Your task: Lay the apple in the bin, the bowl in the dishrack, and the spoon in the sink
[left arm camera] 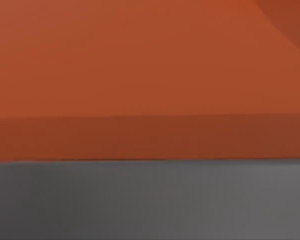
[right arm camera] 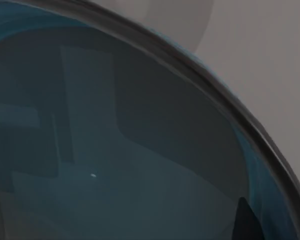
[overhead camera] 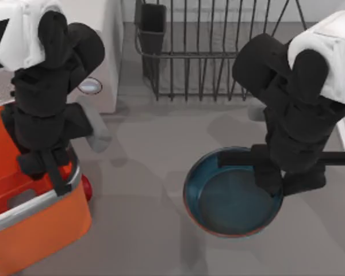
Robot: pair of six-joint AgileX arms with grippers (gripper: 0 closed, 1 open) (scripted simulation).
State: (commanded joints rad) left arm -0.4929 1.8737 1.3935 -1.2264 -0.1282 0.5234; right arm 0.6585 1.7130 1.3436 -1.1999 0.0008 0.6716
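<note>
Two AgileX arms at a grey table. The large bright orange plastic bin (overhead camera: 23, 230) with a silver-grey rim is the landmark. The small glossy red apple (overhead camera: 87, 187) lies on the table just beside the bin's right wall, not yet inside; it should be gripped squarely and lifted clear over the rim. The left gripper (overhead camera: 50, 167) hangs above the bin's right edge, arm folded steeply downward; whether its fingers are apart cannot be told. Well right of the bin, the right gripper (overhead camera: 270, 175) reaches down at the rim of the round blue-glazed bowl (overhead camera: 233, 198); its closure likewise cannot be told. The dark wire dishrack (overhead camera: 218, 52) stands beyond.
</note>
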